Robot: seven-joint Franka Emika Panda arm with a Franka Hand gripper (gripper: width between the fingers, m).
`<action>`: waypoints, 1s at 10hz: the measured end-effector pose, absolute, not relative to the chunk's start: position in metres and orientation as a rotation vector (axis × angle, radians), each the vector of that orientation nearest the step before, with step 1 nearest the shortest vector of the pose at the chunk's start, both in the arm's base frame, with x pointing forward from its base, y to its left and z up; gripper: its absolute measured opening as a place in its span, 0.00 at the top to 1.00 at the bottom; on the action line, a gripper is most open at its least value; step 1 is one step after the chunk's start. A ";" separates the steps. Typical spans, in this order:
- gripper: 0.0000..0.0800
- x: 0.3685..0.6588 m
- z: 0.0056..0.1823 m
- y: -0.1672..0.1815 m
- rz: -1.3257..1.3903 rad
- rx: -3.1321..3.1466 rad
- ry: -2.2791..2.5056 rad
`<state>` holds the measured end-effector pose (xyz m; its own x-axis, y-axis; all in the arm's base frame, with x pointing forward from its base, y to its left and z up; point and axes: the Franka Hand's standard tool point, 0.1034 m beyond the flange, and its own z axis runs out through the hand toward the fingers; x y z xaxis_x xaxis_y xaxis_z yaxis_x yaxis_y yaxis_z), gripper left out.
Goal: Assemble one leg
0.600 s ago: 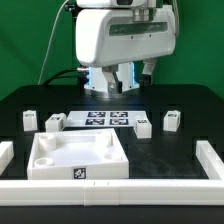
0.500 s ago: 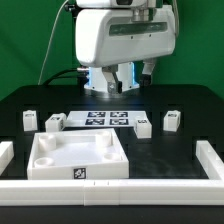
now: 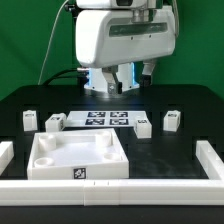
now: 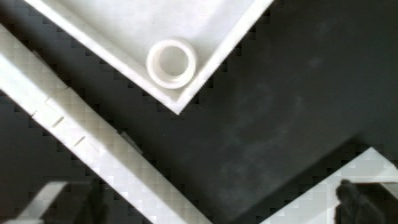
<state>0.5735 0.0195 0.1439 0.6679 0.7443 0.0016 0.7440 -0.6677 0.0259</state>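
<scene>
Hanging above the tabletop (image 3: 185,100) beyond the marker board (image 3: 108,119), the fingers (image 4: 368,200) were released, spread apart with nothing between them. All four legs lay on their sides and untouched. Off the marker board's end at the exterior view's left lay one leg (image 3: 29,121) well out and a second leg (image 3: 54,122) just beside it. A third leg (image 3: 143,127) lay just beside the opposite end, and a fourth leg (image 3: 172,120) farther out. The white square panel (image 3: 75,155) lay in front of the marker board; the wrist view showed one corner socket (image 4: 171,62) near a border bar (image 4: 89,140).
</scene>
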 end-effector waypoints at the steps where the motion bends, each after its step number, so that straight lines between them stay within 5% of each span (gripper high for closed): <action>1: 0.19 0.573 0.143 0.019 0.018 2.848 1.271; 4: 0.19 0.572 0.142 0.019 0.043 2.792 1.373; 8: 0.19 0.535 0.106 0.005 0.088 2.521 1.793; 10: 0.19 0.529 0.101 -0.003 0.071 2.529 1.793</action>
<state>0.5289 -0.0033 0.1013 0.3304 0.9437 0.0138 0.9419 -0.3306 0.0600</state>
